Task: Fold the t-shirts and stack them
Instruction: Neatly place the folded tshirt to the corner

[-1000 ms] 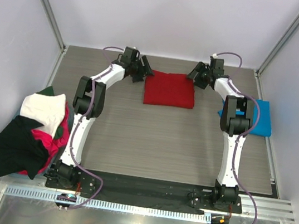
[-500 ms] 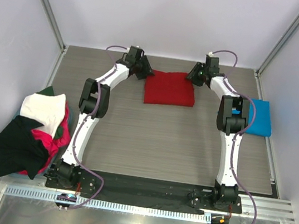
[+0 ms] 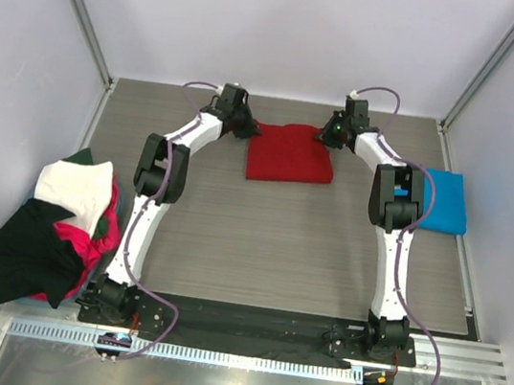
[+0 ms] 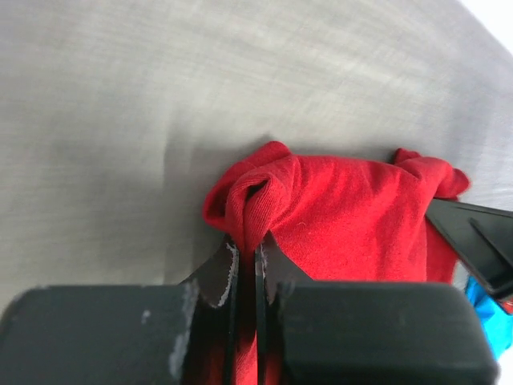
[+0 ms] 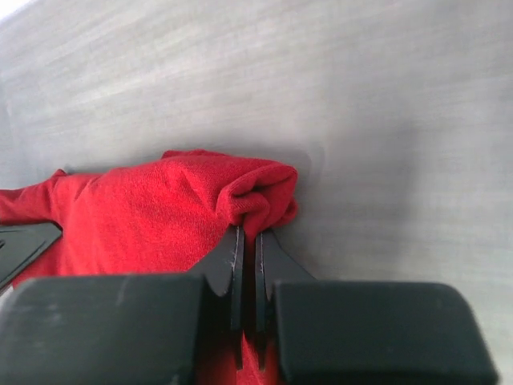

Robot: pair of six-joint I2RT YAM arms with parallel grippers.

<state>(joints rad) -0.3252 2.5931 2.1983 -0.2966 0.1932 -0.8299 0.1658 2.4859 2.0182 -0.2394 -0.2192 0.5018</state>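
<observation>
Left fingers (image 4: 227, 273), right fingers (image 5: 230, 255) clamped on red shirt (image 3: 290, 154); blue shirt (image 3: 449, 202), pile (image 3: 48, 229) aside.

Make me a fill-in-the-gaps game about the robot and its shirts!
The t-shirt that the left gripper and the right gripper both pinch is ____.
The folded blue t-shirt lies at the ____ edge of the table.
The pile of loose shirts lies at its ____ edge.
Missing words: red, right, left.

The left claw (image 4: 256, 261) pinches a bunched corner of the red t-shirt (image 4: 353, 212) (jaws nearly touching) on the grey tabletop (image 4: 120, 112).
</observation>
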